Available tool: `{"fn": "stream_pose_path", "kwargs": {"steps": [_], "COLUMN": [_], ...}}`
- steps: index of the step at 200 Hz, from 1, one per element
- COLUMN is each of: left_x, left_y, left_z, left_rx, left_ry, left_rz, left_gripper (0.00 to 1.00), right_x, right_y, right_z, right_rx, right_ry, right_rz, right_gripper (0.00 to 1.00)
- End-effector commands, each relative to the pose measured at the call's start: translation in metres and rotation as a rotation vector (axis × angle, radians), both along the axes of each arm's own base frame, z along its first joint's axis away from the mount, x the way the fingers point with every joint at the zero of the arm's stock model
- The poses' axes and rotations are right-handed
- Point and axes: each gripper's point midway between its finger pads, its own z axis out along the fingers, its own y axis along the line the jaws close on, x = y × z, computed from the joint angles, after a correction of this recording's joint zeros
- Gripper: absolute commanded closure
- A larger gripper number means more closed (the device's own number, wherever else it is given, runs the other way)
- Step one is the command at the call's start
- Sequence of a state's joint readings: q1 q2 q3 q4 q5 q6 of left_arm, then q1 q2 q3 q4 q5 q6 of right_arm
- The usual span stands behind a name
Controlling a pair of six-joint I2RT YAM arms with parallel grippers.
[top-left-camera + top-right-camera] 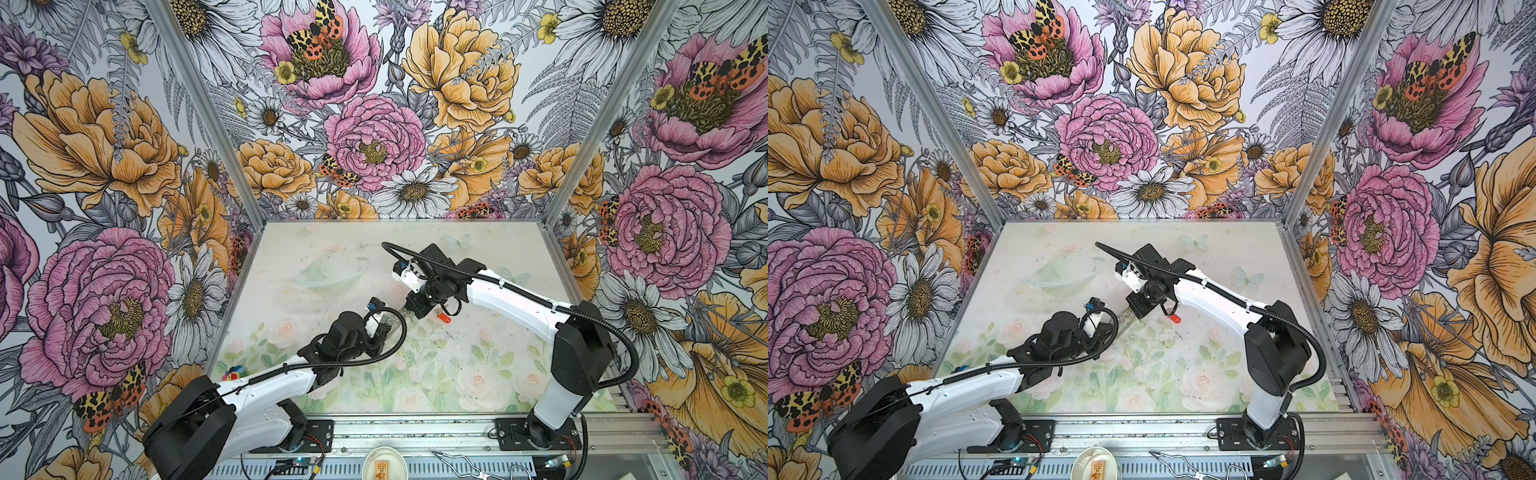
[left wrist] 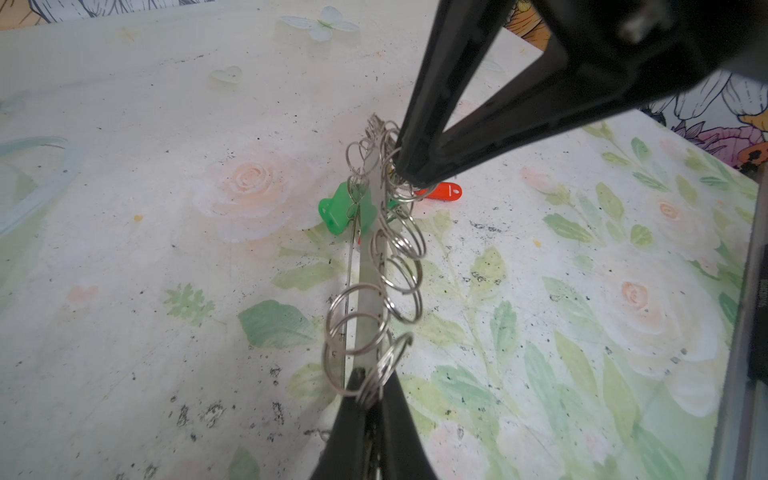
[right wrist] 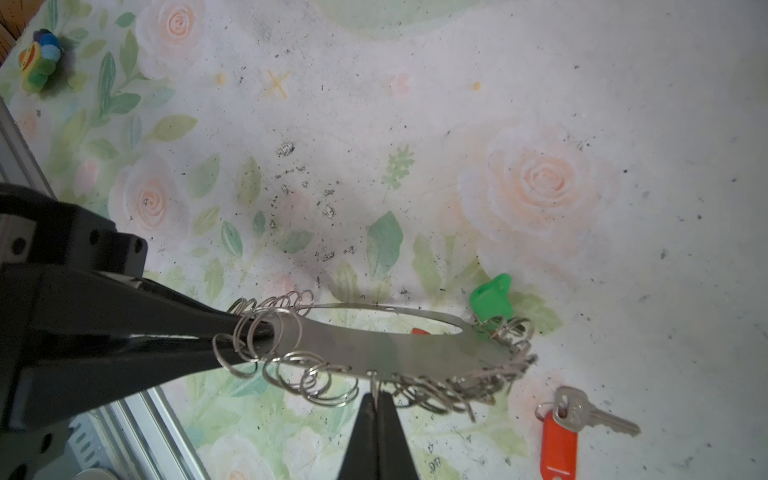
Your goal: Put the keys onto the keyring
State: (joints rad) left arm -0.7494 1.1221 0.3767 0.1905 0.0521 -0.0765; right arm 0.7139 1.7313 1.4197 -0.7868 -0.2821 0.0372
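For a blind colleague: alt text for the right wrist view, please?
A flat grey metal keyring fringed with small silver split rings is held over the floral table by the left gripper's black fingers, while the right gripper's fingers pinch one split ring. A green key cap lies on the table, seen past its rim; a red-tagged silver key lies on the table.

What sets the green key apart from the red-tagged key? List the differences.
The green key shows a green head cover; the red-tagged key carries an oblong red tag on a small ring.
The green key lies on the table, seen behind the keyring's fringe of split rings; the red-tagged key lies flat on the table, apart from it.
The red-tagged key's silver blade is plain; the green key's is hidden.
Both are far smaller than the keyring.
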Motion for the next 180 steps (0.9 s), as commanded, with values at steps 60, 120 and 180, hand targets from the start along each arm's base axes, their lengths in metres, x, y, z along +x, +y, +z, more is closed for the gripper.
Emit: {"fn": "stream_pose_path", "kwargs": {"steps": [60,120,180], "left_x": [0.014,0.015,0.019], "left_y": [-0.004,-0.006,-0.001], "left_z": [0.016,0.012,0.009], "left_rx": [-0.008,-0.015,-0.02], "left_ry": [-0.08,-0.061,-0.043], "left_rz": [0.037,0.048,0.086], "left_gripper": [1.0,1.0,1.0], "right_x": [0.006,0.012,0.024], "right_y": [0.005,0.007,-0.008], "right_z": [-0.006,0.007,0.023], "right_rx": [0.018,0.059,0.07], "right_ry": [0.101,0.057,-0.059], "right_rz": [-0.101,-0.127,-0.201], "right_gripper": [0.93,0.8,0.64]}}
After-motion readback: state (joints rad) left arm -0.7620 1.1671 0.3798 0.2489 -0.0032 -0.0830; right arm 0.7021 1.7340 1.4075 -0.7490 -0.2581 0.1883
